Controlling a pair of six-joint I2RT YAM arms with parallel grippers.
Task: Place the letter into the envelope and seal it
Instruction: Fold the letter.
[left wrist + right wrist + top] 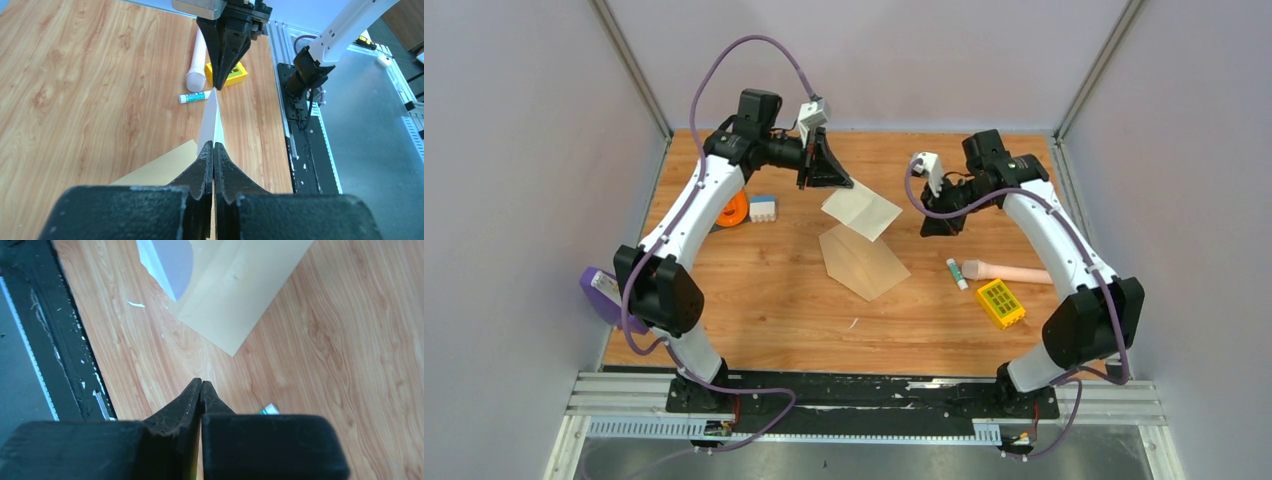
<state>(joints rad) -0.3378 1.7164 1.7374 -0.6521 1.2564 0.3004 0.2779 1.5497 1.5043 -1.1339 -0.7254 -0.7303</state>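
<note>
The letter (864, 212), a pale sheet, hangs tilted above the table from one corner, pinched in my left gripper (844, 183). In the left wrist view the sheet (212, 120) shows edge-on between the closed jaws of that gripper (214, 145). The tan envelope (864, 263) lies flat on the wood just below and in front of the letter; it also shows in the left wrist view (160, 170) and the right wrist view (245, 290). My right gripper (936, 230) is shut and empty, hovering to the right of the envelope (201, 382).
A glue stick (956, 273), a pinkish cylinder (1009, 270) and a yellow block (1000, 303) lie at the right. An orange tape roll (735, 208) and a white-blue block (762, 208) sit at the back left. A purple object (599, 290) is at the left edge.
</note>
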